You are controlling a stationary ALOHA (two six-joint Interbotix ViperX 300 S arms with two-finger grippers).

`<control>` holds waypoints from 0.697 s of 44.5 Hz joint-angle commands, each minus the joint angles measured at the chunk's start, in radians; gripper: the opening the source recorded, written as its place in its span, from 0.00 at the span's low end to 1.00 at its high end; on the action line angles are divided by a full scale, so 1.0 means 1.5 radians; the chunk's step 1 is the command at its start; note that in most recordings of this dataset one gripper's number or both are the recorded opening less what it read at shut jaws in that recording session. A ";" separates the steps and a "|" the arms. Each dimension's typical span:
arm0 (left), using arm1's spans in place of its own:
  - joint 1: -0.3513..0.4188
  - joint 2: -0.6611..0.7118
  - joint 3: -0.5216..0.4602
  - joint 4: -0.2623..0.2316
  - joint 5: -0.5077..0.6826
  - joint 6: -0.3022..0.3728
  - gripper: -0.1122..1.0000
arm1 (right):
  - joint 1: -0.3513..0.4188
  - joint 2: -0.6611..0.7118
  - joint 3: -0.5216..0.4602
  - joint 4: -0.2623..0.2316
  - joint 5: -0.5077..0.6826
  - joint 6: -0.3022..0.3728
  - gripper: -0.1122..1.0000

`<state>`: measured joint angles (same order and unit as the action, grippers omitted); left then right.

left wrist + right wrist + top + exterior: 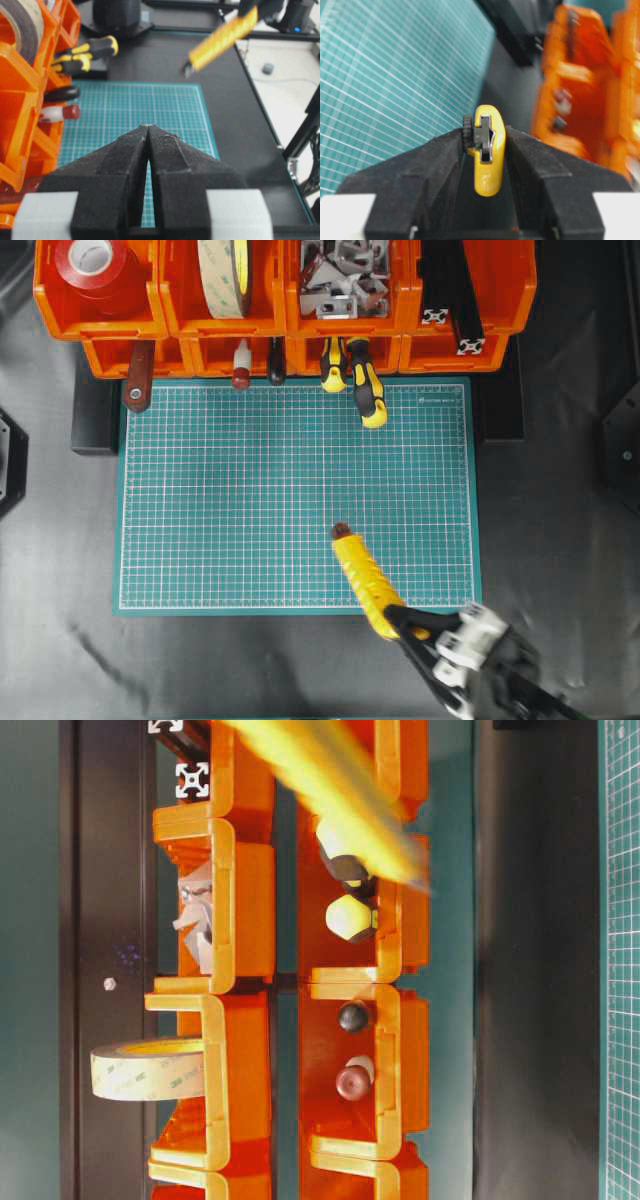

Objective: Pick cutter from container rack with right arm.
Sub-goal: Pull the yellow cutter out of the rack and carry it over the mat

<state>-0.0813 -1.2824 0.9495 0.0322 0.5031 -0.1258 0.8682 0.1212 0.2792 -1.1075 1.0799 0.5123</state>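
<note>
Cutter [365,575] held by its end at lower right of overhead view, above the green mat [200,540], clear of the container rack [290,330]. Right gripper [484,145] jaws clenched on it; left gripper [148,131] jaws pressed together, empty. Slippage or pivoting judged possible from the long unsupported overhang.

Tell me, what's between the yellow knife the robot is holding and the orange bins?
Mostly bare green gridded cutting mat, seen in the overhead view, lies between the slim yellow cutter, clamped in the right tool, and the orange plastic container rack.
</note>
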 commanded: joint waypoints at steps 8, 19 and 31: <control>0.003 0.009 -0.015 0.002 -0.007 -0.001 0.11 | -0.094 0.001 0.098 -0.009 -0.196 -0.001 0.35; 0.005 0.014 -0.012 0.003 -0.009 -0.002 0.11 | -0.186 0.011 0.124 -0.043 -0.309 -0.002 0.35; 0.011 0.013 -0.012 0.002 -0.009 -0.001 0.11 | -0.263 0.046 0.111 -0.084 -0.380 -0.001 0.35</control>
<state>-0.0690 -1.2778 0.9480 0.0337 0.5001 -0.1243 0.4985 0.1948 0.4771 -1.2180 0.5369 0.5093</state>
